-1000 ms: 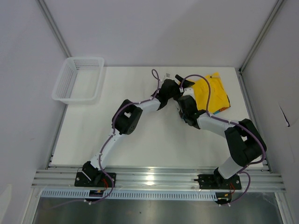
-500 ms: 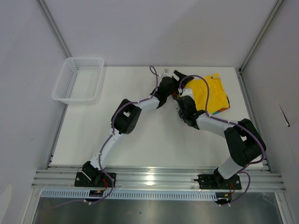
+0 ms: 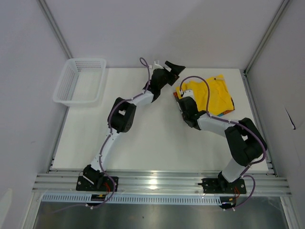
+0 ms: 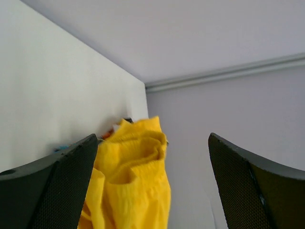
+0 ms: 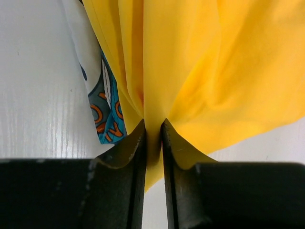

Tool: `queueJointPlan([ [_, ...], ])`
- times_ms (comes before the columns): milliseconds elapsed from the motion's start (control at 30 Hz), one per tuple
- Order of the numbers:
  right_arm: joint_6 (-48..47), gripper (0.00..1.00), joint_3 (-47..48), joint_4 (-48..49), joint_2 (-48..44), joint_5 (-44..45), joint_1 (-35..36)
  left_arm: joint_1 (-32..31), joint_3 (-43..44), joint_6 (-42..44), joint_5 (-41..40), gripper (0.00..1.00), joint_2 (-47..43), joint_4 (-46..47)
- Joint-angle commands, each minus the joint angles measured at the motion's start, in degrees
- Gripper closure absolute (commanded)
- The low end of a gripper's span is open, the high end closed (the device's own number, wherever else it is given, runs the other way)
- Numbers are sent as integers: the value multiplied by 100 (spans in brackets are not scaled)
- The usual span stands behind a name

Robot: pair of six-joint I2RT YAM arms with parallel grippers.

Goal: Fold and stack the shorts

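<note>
Fingers [image 5: 133,162] of the right gripper [image 5: 153,128] stand almost together, pinching a fold of the yellow shorts [image 5: 214,71]. Judged purpose: to control that edge while the cloth is laid over the printed shorts [image 5: 107,112], a strip of which shows underneath. Left gripper [image 4: 152,138] is spread wide and holds nothing. It is raised above the far edge of the desk [image 3: 143,138] and aimed at the pile, apparently clear of the work. Both pairs lie near the desk's far right corner, yellow on top. White basket [image 3: 64,88] sits at the far left corner. Orange marks on the print cannot be read; no brand or label seen.
</note>
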Motion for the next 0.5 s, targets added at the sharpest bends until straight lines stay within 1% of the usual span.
queueJointPlan([
  [0, -87, 80, 387, 50, 97, -48, 47, 429, -124, 524, -117, 1, -568, -24],
  [33, -96, 78, 439, 59, 150, -74, 47, 509, -256, 576, -74, 1, -743, -24],
  [67, -131, 71, 597, 50, 194, -135, 38, 649, -327, 716, -4, 1, -858, -51],
  [100, -149, 63, 694, -11, 247, -275, 38, 711, -388, 796, 23, 1, -972, -286],
  [133, -158, 43, 791, -64, 360, -329, 29, 764, -554, 997, 32, 1, -1235, -445],
  [200, -193, 31, 993, -152, 423, -573, 29, 887, -757, 1165, 129, 1, -1543, -543],
  [233, -184, 23, 1037, -161, 423, -671, 21, 922, -1176, 1305, 146, 1, -1902, -587],
  [300, -167, 16, 1125, -196, 344, -882, 3, 975, -1538, 1481, 225, 1, -2255, -701],
  [333, -158, 8, 1195, -248, 344, -926, -41, 975, -1784, 1656, 234, 1, -2614, -867],
  [433, -254, 5, 1547, -573, 536, -927, -129, 1036, -2469, 1903, 269, 1, -3186, -1000],
  [467, -272, 5, 1643, -739, 711, -918, -138, 1054, -2776, 1948, 304, 1, -3580, -1017],
])
